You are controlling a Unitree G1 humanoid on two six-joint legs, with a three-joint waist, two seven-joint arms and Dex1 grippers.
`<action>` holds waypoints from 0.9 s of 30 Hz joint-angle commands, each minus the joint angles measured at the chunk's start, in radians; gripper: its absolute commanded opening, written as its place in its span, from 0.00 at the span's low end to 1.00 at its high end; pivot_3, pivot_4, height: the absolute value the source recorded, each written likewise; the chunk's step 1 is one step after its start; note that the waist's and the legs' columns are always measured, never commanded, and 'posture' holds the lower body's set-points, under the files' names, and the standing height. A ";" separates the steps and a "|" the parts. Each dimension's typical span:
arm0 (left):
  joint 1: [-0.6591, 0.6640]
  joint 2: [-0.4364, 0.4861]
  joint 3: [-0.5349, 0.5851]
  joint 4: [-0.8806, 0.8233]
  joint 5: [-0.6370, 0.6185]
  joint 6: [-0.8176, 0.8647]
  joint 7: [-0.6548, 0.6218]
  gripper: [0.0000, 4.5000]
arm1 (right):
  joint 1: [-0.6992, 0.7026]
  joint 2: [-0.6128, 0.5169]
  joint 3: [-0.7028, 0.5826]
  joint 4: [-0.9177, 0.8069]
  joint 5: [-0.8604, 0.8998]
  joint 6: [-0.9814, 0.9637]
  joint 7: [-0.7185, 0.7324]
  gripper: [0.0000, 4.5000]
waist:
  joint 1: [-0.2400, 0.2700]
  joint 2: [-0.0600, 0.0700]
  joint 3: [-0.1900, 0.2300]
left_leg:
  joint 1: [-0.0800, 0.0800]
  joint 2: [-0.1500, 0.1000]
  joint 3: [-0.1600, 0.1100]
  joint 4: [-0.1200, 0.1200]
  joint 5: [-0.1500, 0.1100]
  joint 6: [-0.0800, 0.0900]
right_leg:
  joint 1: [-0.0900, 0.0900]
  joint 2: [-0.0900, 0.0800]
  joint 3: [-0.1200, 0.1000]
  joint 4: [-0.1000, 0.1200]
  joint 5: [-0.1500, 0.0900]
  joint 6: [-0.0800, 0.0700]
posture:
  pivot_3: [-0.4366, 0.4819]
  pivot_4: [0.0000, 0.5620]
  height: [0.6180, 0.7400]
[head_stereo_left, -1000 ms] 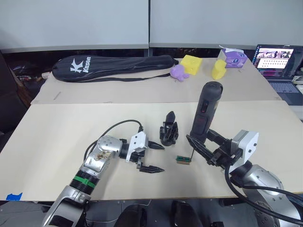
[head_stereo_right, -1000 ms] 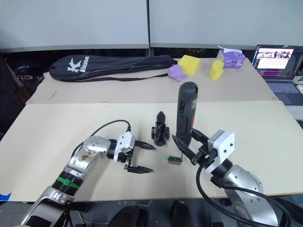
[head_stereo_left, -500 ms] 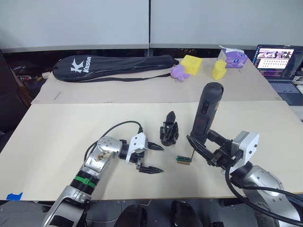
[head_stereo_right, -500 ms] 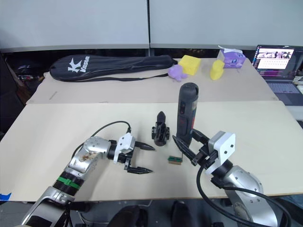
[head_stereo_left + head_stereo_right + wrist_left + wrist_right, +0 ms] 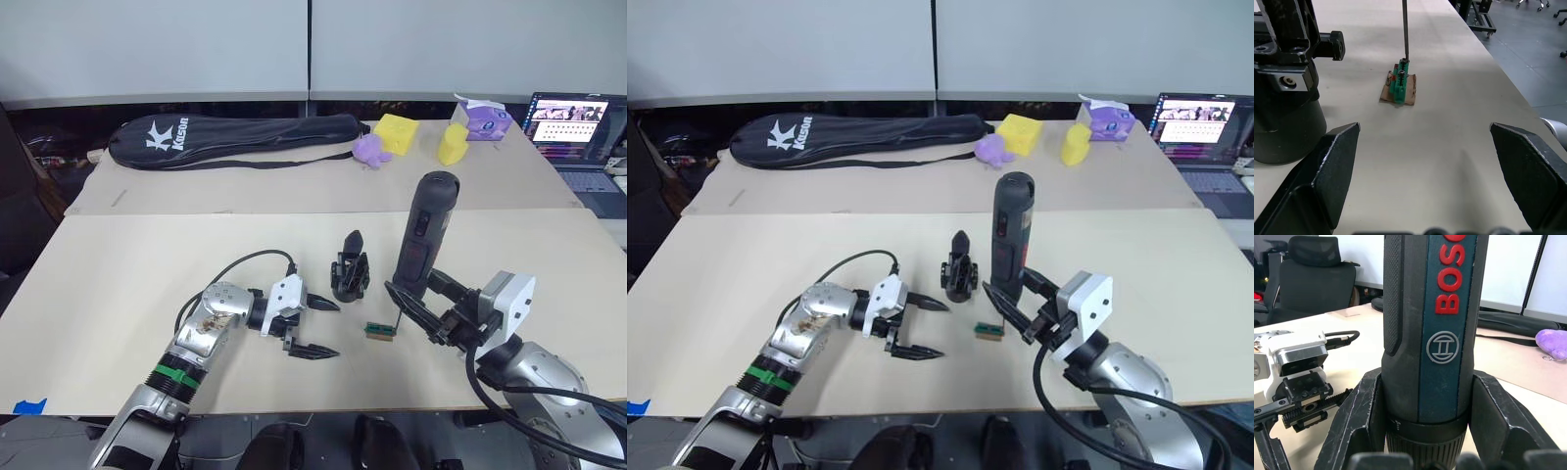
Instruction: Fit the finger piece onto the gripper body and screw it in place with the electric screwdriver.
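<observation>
Green screw holder (image 5: 1400, 85) meets the electric screwdriver (image 5: 423, 235) bit, the right gripper (image 5: 423, 305) clamping it; left gripper (image 5: 315, 326) spread, empty. Screw pickup seems underway; next, carry it to the gripper body (image 5: 349, 274) beside.

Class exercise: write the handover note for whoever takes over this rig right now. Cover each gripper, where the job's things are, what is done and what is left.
Right gripper: shut on the electric screwdriver, upright, bit tip on the small green block.
Left gripper: open, holding nothing, low over the table beside the gripper body.
Gripper body stands between the two arms, one finger pointing up.
Done: screwdriver in hand.
Left: screw the finger piece in place.
</observation>
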 commanded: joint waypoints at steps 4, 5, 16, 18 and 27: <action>-0.021 -0.006 0.007 -0.041 -0.010 0.007 0.002 1.00 | -0.024 -0.010 -0.013 -0.071 0.047 0.008 -0.017 0.43 | 0.000 0.000 0.000 | 0.000 0.000 0.000 0.000 0.000 0.000 | 0.000 0.000 0.000 0.000 0.000 0.000 | 0.48 0.27 0.86; -0.021 -0.007 0.007 -0.042 -0.010 0.007 0.002 1.00 | -0.024 -0.011 -0.013 -0.072 0.049 0.010 -0.018 0.43 | 0.000 0.000 0.000 | 0.000 0.000 0.000 0.000 0.000 0.000 | 0.000 0.000 0.000 0.000 0.000 0.000 | 0.48 0.27 0.86; -0.015 -0.002 0.009 -0.043 -0.010 0.000 -0.002 1.00 | -0.038 -0.030 -0.017 -0.065 0.073 0.039 -0.033 0.43 | 0.000 0.000 0.000 | 0.000 0.000 0.000 0.000 0.000 0.000 | 0.000 0.000 0.000 0.000 0.000 0.000 | 0.48 0.27 0.86; -0.013 -0.002 0.009 -0.039 -0.008 -0.005 -0.004 1.00 | -0.039 -0.031 -0.018 -0.065 0.075 0.040 -0.034 0.43 | 0.000 0.000 0.000 | 0.000 0.000 0.000 0.000 0.000 0.000 | 0.000 0.000 0.000 0.000 0.000 0.000 | 0.48 0.27 0.86; 0.003 -0.002 0.006 -0.028 0.000 -0.032 -0.001 1.00 | -0.015 -0.033 -0.023 -0.036 0.089 0.031 -0.020 0.43 | 0.000 0.000 0.000 | 0.000 0.000 0.000 0.000 0.000 0.001 | 0.000 0.000 0.000 0.000 0.000 0.000 | 0.48 0.27 0.86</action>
